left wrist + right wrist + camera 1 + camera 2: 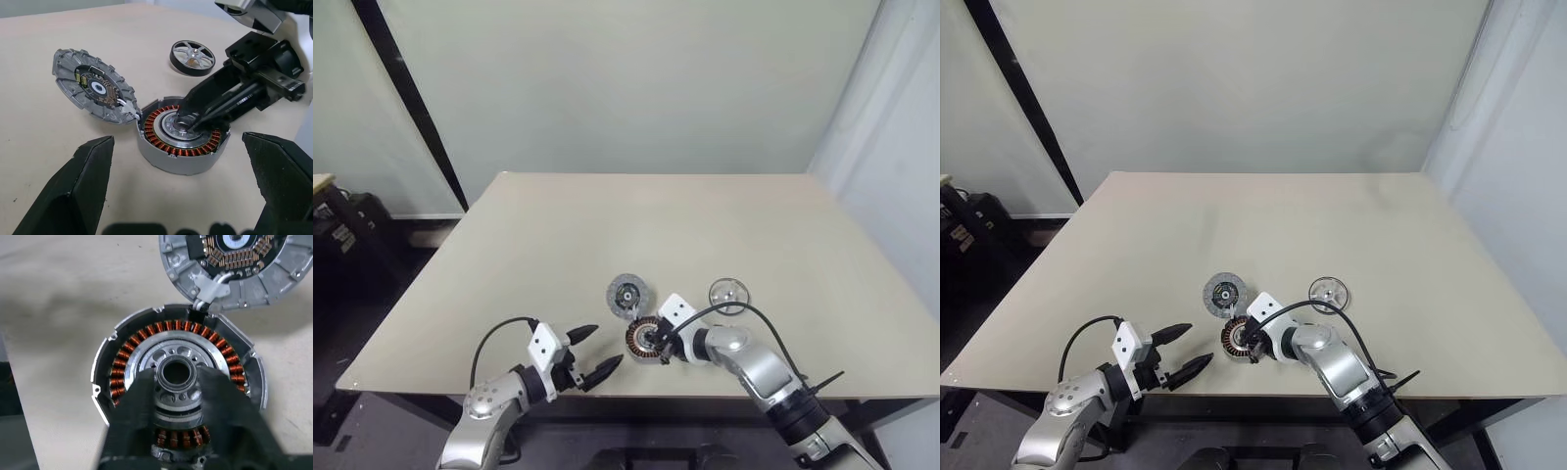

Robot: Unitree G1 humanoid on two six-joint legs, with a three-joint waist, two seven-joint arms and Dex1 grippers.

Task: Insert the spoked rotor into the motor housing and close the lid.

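The right tool (177, 382) sits half open around the silver hub in the housing (182, 134). The left tool (590, 354) is wide open and holds nothing. The open lid (93, 85) lies touching the housing. The rotor (192, 57) lies nearby; it looks light, thin and stiff, so pinch its rim. The tabletop (607, 225) has lots of room, though its front edge is close.

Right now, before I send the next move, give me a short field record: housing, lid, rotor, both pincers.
housing: motor housing on the table, copper windings exposed
lid: lid open, tilted, joined to the housing rim
rotor: spoked rotor flat on the table, apart from the housing
right pincer: right pincer at the housing's centre hub, fingers either side
left pincer: left pincer open, holding nothing, short of the housing
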